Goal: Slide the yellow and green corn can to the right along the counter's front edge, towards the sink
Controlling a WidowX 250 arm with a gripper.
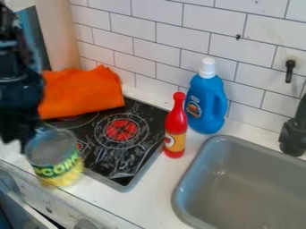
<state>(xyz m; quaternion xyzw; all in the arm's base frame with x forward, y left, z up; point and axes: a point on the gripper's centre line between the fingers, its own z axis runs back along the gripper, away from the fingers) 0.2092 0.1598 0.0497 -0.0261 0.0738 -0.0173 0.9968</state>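
The black gripper [21, 129] hangs at the left edge, over the stove's left side, right up against the upper left rim of a can [57, 159]. This can has a grey metal top, a green band with yellow lettering and a yellow lower part; it is blurred, near the counter's front edge and the stove's front left corner. Whether the can is held or rests on the counter, I cannot tell. Behind the gripper, an orange cloth [83, 91] lies over the stove's back left part.
The black stove top [140, 120] has red burner markings. To its right stand a red bottle [175, 129] with a yellow label and a blue jug [206, 100] with a white cap. A grey sink [254, 179] with a black faucet [294, 134] fills the right, below a tiled wall.
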